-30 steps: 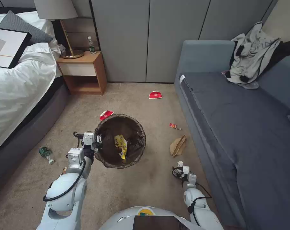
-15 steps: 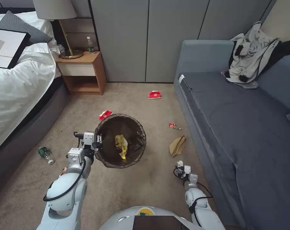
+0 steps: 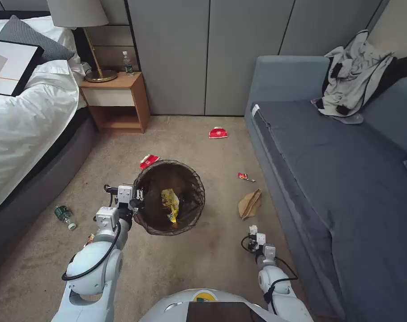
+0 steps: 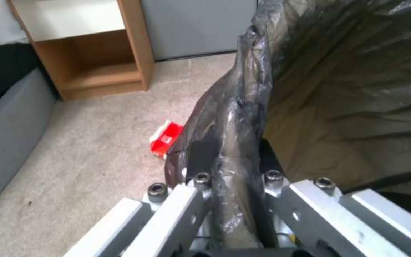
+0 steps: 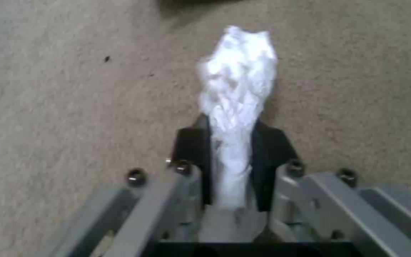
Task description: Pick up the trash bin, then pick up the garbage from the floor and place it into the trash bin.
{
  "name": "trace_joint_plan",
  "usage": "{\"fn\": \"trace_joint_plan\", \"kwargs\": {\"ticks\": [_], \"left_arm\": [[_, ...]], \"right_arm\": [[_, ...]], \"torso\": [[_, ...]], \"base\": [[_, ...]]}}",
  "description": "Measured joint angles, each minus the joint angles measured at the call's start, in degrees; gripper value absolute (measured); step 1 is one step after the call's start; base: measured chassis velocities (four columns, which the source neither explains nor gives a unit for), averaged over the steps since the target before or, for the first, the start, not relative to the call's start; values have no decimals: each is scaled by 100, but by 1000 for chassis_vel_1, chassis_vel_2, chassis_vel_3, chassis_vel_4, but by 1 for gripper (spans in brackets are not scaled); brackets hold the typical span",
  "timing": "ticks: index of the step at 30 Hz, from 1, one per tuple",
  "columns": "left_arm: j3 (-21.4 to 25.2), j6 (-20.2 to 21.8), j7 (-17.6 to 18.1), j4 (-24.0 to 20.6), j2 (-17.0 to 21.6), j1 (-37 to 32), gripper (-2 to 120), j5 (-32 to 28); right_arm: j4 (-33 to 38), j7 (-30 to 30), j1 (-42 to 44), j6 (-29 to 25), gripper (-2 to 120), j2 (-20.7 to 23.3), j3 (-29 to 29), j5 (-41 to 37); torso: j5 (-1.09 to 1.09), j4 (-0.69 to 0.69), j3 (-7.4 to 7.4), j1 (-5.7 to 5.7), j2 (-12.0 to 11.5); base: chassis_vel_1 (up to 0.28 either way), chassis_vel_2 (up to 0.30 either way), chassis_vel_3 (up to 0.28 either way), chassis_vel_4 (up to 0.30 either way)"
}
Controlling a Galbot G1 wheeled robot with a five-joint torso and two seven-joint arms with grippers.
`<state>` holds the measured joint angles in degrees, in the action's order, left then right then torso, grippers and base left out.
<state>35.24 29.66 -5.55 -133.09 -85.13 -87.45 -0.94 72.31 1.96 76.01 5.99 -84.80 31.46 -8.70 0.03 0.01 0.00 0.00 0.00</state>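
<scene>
fingers of the right gripper [image 5: 232, 167] pinch the tissue wad [image 5: 236, 92] over open carpet [image 3: 203, 259]; left gripper [image 4: 232, 171] clamps the trash bin [image 3: 155, 210] rim.

Grey fabric sofa [image 3: 328, 170] at 3 o'clock, crumpled grey-and-black jacket [image 3: 360, 76] at 2; wooden nightstand [image 3: 118, 100] at 11, white-sheeted bed [image 3: 24, 120] at 9.

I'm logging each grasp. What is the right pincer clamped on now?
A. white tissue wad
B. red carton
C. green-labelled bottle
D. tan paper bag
A: the right wrist view shows the right pincer shut on the white tissue wad, above the carpet.
</scene>
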Motion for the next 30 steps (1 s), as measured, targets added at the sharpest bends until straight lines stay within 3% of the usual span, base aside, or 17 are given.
{"fn": "trace_joint_plan", "kwargs": {"ticks": [4,8,13,19,27,30], "left_arm": [[1,-8,-5,1,5,5,3,-3],[-2,-8,-6,1,6,6,3,-5],[8,-8,-7,-25,15,1,3,-19],[19,17,-3,-44,22,-3,3,-36],[14,52,16,17,25,16,3,-51],[14,73,23,32,27,23,3,-72]], "right_arm": [[125,-5,47,-87,0,-1,-2,149],[249,0,85,-166,0,3,9,232],[958,-155,325,-229,0,79,86,393],[2401,-571,669,-274,0,106,203,603],[4328,-1160,1006,170,0,214,115,522],[4709,-1225,1033,335,0,254,46,404]], "torso": [[0,-1,0,0,0],[-2,0,0,0,0],[-3,-1,0,0,0],[-2,-1,0,0,0],[-3,-1,0,0,0],[-3,-1,0,0,0]], "base": [[0,0,0,0],[0,0,0,0],[0,0,0,0],[0,0,0,0],[0,0,0,0],[0,0,0,0]]}}
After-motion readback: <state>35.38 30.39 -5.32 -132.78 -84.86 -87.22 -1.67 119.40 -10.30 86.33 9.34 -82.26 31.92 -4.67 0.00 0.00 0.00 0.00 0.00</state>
